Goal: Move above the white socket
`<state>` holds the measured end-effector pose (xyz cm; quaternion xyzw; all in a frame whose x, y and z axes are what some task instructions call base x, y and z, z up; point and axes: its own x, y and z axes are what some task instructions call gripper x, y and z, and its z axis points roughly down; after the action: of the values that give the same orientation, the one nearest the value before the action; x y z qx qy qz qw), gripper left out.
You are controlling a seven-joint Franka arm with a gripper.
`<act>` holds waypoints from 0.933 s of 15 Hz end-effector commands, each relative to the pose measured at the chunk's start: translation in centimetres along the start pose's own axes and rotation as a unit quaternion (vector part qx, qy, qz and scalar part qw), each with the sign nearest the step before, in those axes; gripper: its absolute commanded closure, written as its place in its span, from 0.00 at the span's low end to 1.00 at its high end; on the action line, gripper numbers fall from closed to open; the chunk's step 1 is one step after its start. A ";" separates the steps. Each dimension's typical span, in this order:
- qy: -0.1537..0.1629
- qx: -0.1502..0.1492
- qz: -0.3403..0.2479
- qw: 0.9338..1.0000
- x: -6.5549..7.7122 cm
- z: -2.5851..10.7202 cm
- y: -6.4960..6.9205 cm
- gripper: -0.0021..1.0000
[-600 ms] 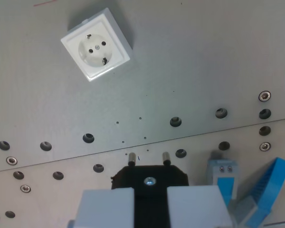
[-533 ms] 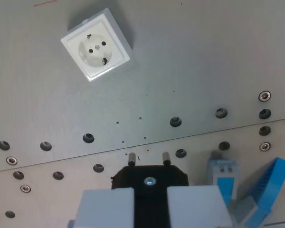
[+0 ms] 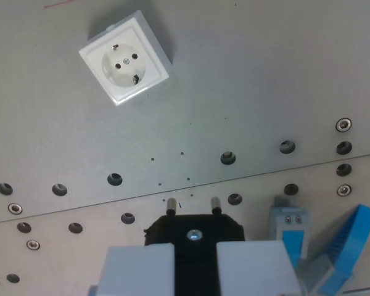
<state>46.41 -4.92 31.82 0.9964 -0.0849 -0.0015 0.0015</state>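
Observation:
The white socket (image 3: 125,58) is a square wall socket with a round recess and two holes, lying tilted on the grey metal plate at the wrist view's upper left. My gripper (image 3: 195,262) is at the bottom centre, its two grey fingers (image 3: 139,268) shut on a black plug (image 3: 194,231). The plug's two metal pins (image 3: 171,205) point up the picture toward the socket. The plug is well below and to the wrist view's right of the socket, apart from it.
The grey plate (image 3: 246,80) has rows of holes and screws across the lower half and a seam running across (image 3: 333,161). A blue and grey fixture (image 3: 288,228) and a blue ribbed part (image 3: 348,240) stand at the lower right.

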 end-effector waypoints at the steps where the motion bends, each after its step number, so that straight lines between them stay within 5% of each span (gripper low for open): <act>1: 0.001 0.000 -0.011 1.000 0.0 0.3 0.0 1.00; 14: 0.026 0.003 -0.067 0.997 0.1 3.1 -0.8 1.00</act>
<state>46.81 -4.27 29.35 0.9982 -0.0580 -0.0119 0.0019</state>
